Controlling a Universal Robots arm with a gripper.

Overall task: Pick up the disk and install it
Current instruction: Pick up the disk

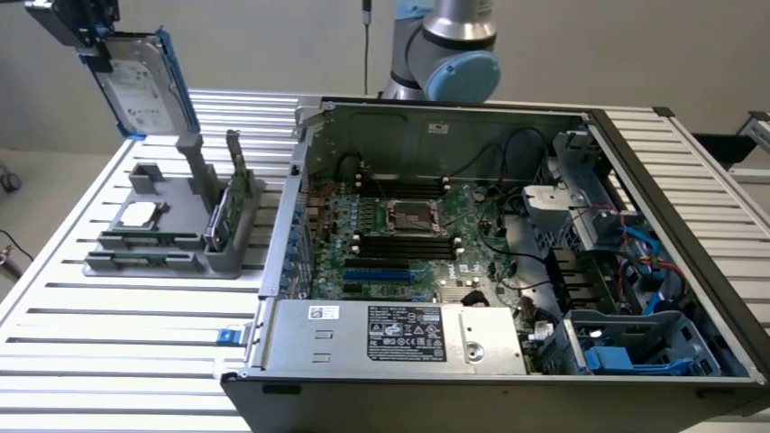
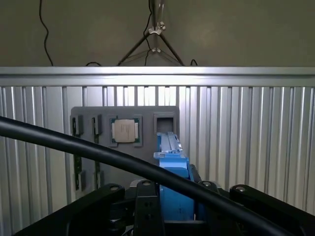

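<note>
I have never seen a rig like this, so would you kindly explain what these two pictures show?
This is a robot arm with a claw at its end. One picture comes from a camera standing off the arm. The other comes from a camera on the arm's wrist, looking down past the claw. On the slatted metal table sits an open computer case. At the exterior view's left is a grey holder with a small silver chip and a green circuit stick. The claw is shut on the disk, a silver hard drive in a blue frame, held in the air above the holder. The wrist view shows that blue frame edge-on, with the holder below it.
</note>
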